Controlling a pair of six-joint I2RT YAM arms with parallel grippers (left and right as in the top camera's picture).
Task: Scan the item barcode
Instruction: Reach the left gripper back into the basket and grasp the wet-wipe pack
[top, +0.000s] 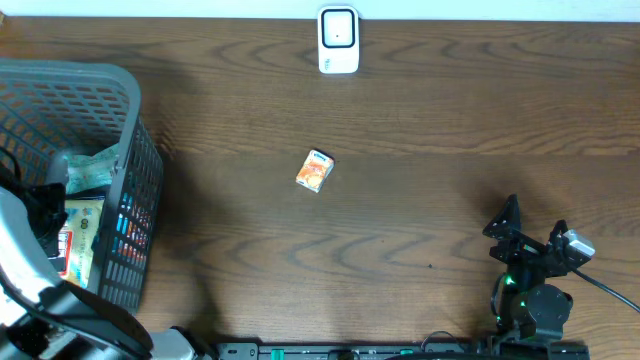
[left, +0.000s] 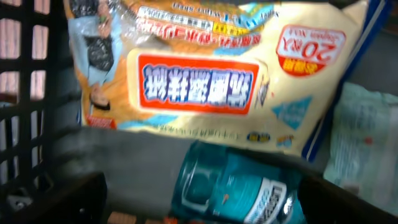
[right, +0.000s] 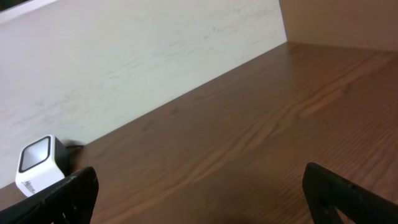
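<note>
You're looking at a mock shop checkout: a white barcode scanner (top: 338, 40) stands at the far edge of a wood-grain surface (top: 420, 230), a grey mesh shopping basket (top: 138, 210) holds packaged goods like a wipes pack (left: 211, 81), and a plain pale wall (right: 124, 56) runs behind

Brown wood table (top: 400, 250), apparently white wall (right: 124, 56).

Between the matt black plastic fingers (right: 348, 196) of the right gripper (right: 200, 173), the dark brown wooden table (right: 249, 124) shows smooth, low-sheen grain; beyond the left-hand finger, the small white plastic scanner cube (right: 38, 163) looks glossy. Ahead of the fingers (left: 68, 199) of the left gripper (left: 202, 186), a cream-and-orange plastic-film pack (left: 205, 81) and a teal pouch (left: 230, 190) shine inside the grey plastic lattice basket (top: 143, 190).
</note>
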